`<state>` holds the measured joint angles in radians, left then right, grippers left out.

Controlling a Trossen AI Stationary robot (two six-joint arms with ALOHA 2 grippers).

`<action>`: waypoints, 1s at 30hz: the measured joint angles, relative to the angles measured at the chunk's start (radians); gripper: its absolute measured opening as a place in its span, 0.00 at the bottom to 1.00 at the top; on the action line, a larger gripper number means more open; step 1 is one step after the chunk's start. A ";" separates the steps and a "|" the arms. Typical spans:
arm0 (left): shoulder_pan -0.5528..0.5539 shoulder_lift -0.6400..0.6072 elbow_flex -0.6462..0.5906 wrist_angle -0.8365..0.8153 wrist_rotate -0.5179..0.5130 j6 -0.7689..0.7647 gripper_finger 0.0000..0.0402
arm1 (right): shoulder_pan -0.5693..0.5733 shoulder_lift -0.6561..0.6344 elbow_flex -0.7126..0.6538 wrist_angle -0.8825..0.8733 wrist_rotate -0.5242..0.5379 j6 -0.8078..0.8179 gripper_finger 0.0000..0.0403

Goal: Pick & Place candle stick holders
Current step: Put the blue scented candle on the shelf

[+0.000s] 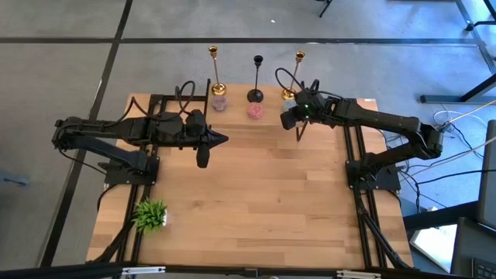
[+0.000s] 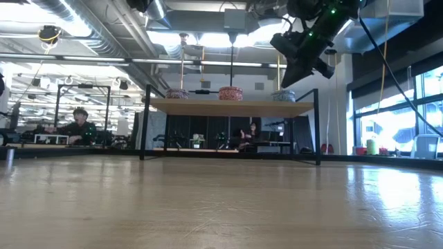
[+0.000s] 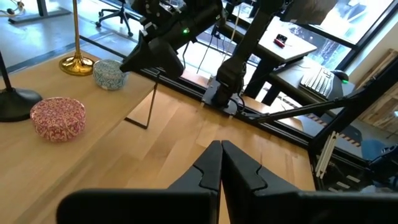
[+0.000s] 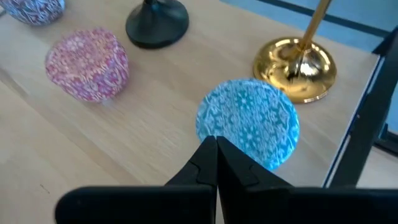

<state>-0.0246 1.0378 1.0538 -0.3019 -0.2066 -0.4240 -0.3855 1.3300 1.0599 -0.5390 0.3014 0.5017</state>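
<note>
High: we look straight down on the table (image 1: 256,186).
Low: level across it.
Wrists: close, both share the red tin (image 3: 57,117) (image 4: 87,63).

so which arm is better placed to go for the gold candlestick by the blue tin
The right arm, probably. Its shut claw hangs just over the blue tin, with the gold candlestick right behind it. The left claw, also shut, sits nearer the table's middle, farther from that candlestick.
</note>
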 joint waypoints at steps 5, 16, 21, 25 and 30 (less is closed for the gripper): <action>0.000 0.000 0.000 0.015 -0.001 0.000 0.00 | 0.000 -0.004 0.002 -0.032 -0.019 0.015 0.00; 0.000 0.000 0.000 0.022 -0.005 0.000 0.01 | 0.001 -0.010 0.135 -0.150 -0.025 0.015 0.00; 0.000 0.000 0.000 0.022 -0.009 0.008 0.00 | -0.014 0.001 0.156 -0.156 -0.031 0.066 0.00; 0.000 0.000 0.000 0.022 -0.009 0.009 0.01 | -0.021 0.039 0.156 -0.157 -0.034 0.106 0.00; 0.000 0.000 0.000 0.022 -0.009 0.011 0.00 | -0.021 0.088 0.156 -0.128 -0.017 0.134 0.00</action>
<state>-0.0247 1.0378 1.0538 -0.2798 -0.2161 -0.4133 -0.4068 1.4178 1.2156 -0.6666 0.2839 0.6356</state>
